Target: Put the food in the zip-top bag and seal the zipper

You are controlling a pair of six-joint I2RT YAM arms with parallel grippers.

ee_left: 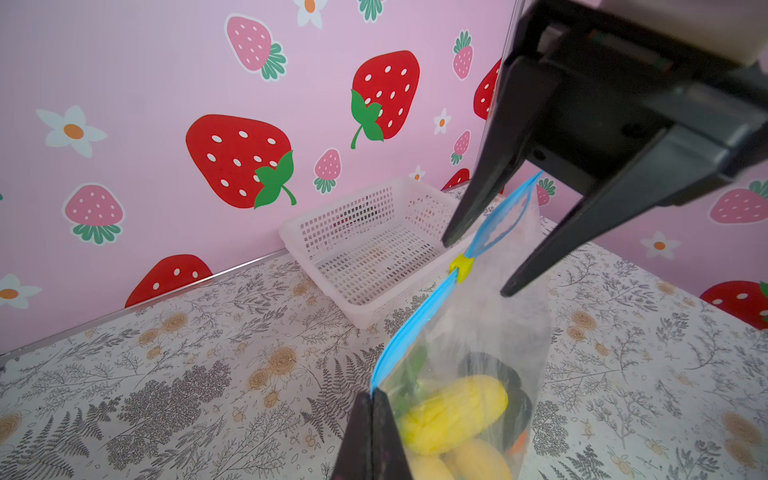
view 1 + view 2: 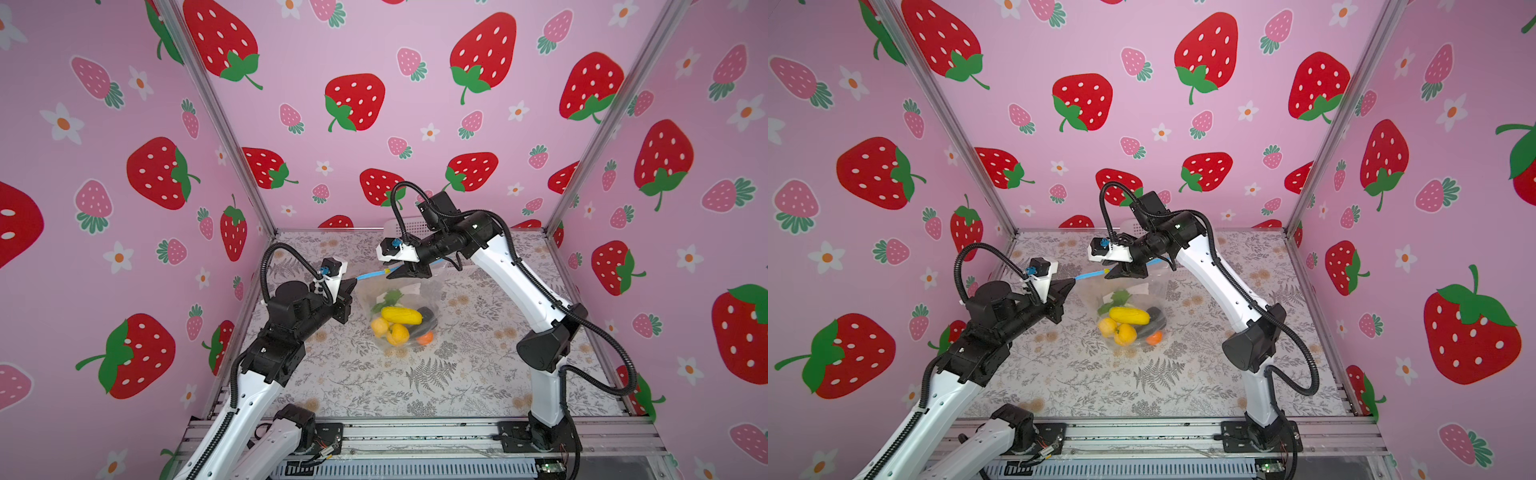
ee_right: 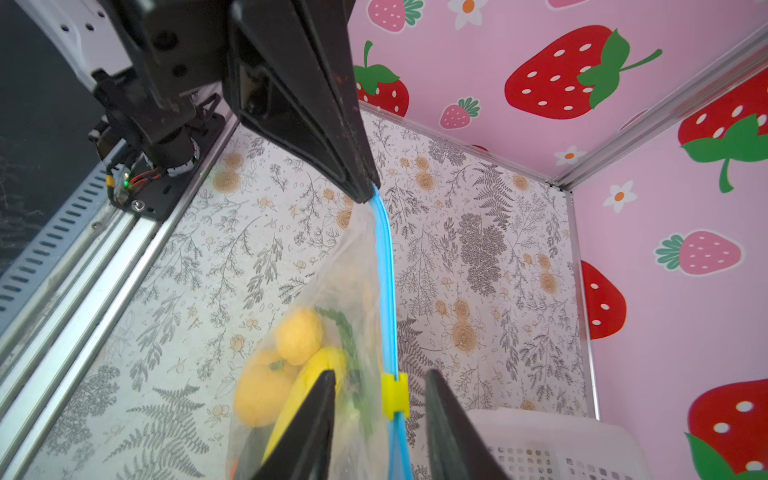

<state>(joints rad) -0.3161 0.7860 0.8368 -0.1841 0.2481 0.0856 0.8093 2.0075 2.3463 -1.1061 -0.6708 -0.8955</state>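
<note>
Pinching zipper of 1 bag w/ L fingers, R fingers open astride 1 tab, 1 basket

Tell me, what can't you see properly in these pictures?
The basket: both top views, mostly hidden behind the right arm.
The dark food in the bag: top views, blurred by crinkly plastic, so its kind is unclear.
The zipper: left wrist view, far end passes behind the right hand.
The left hand: left wrist view, bottom edge cuts off all but its tips.
</note>
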